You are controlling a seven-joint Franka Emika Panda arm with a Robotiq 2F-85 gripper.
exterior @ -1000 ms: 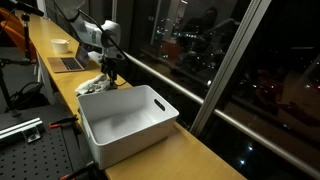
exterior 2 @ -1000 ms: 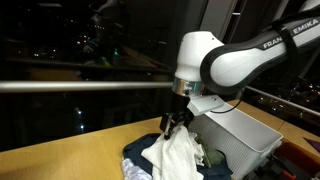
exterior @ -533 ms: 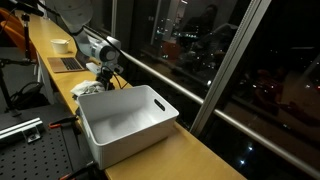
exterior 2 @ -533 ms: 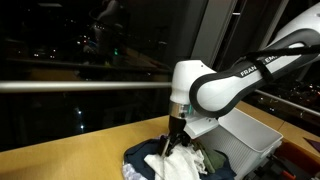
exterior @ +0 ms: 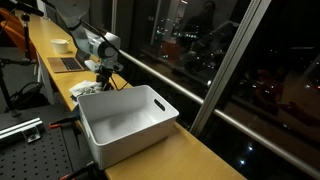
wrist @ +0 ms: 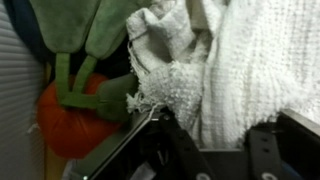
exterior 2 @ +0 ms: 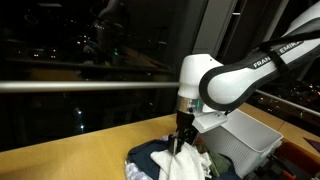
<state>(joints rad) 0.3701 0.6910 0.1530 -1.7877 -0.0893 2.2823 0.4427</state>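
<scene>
My gripper (exterior 2: 182, 143) is pushed down into a pile of clothes (exterior: 88, 90) on the wooden counter, just beside a white plastic bin (exterior: 125, 125). In the wrist view the gripper (wrist: 215, 140) has a white knit cloth (wrist: 220, 70) bunched between its two black fingers (wrist: 165, 135), and the jaws stand partly closed against it. A green cloth (wrist: 80, 30) and an orange item (wrist: 65, 115) lie to the left of the fingers. In an exterior view the white cloth (exterior 2: 185, 165) lies on top of dark blue fabric (exterior 2: 145, 160).
The white bin (exterior 2: 250, 135) looks empty. A laptop (exterior: 68, 64) and a white bowl (exterior: 60, 45) sit farther along the counter. A metal rail and dark glass windows run along the counter's far side. A perforated metal board lies at the lower left.
The gripper has come down from above the pile into the clothes, and its jaws have closed in on the white cloth.
</scene>
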